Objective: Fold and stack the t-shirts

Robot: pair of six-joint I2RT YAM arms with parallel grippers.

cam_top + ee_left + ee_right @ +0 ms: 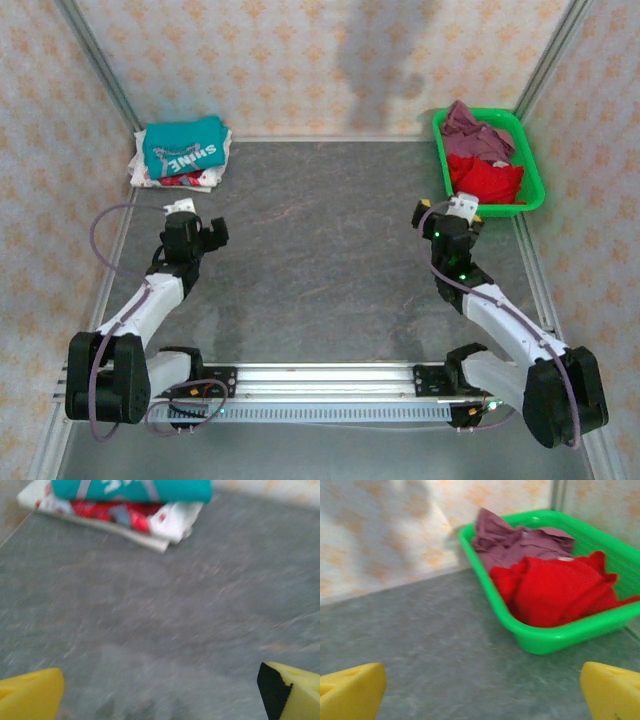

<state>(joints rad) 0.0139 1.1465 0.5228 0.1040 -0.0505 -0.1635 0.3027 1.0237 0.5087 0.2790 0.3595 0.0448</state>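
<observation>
1. Your left tool point(160, 687) is spread wide and empty. It hovers over bare counter point(320, 255), short of the folded stack.
2. Your right tool point(482, 690) is spread wide too, with nothing between the pads. It faces the green basket point(545, 642), which is near ahead.
3. Done pile, far left corner: the teal shirt point(182, 146) lies folded on top of the white shirt point(170, 179) with red print.
4. To do, far right corner: the red shirt point(555, 592) and the mauve shirt point(520, 545) lie crumpled in the basket, red nearer you, mauve behind.
5. Step in hand, as I judge it: fetch the next shirt.
   - Bring the right tool over the near rim and pinch a raised ridge of the red shirt.
   - Lift it clear of the rim before drawing it to mid-counter, or the basket may drag along.
   - Have the left tool ready to take the other shoulder for spreading.
6. Writing: the white letters on the teal shirt look like "SHINE", upside down from overhead. The red print is too small to read.
</observation>
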